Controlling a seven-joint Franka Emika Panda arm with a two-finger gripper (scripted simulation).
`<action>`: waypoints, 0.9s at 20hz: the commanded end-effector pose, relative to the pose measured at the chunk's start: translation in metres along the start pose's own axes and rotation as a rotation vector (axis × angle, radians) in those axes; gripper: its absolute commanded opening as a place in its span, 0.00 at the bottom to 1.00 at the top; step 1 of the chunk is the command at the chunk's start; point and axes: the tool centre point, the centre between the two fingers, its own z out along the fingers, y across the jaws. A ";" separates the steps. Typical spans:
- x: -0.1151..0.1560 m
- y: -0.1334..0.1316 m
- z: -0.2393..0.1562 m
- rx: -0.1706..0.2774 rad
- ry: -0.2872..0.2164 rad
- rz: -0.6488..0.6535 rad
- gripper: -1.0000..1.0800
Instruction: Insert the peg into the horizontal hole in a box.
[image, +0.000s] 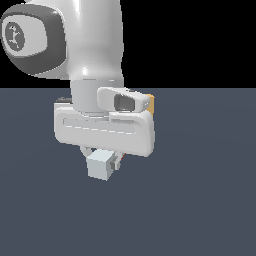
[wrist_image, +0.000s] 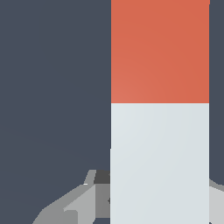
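**Peg held, box almost wholly hidden**

The jaws of the gripper (image: 103, 159) were clenched on the peg (image: 101, 165), its pale end facing the exterior camera and held above the desk (image: 200, 200). The wrist view showed the peg's red-orange section beyond the grey-white part. Doing this step well meant keeping the peg level and square to the hole before advancing. Only a tan sliver, probably the box (image: 151, 102), showed behind the hand; the hole was unseen.
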 end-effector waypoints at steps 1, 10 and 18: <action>0.036 0.006 -0.009 -0.003 0.000 -0.035 0.00; 0.162 0.019 -0.038 -0.003 0.001 -0.159 0.00; 0.222 0.021 -0.051 -0.002 0.002 -0.219 0.00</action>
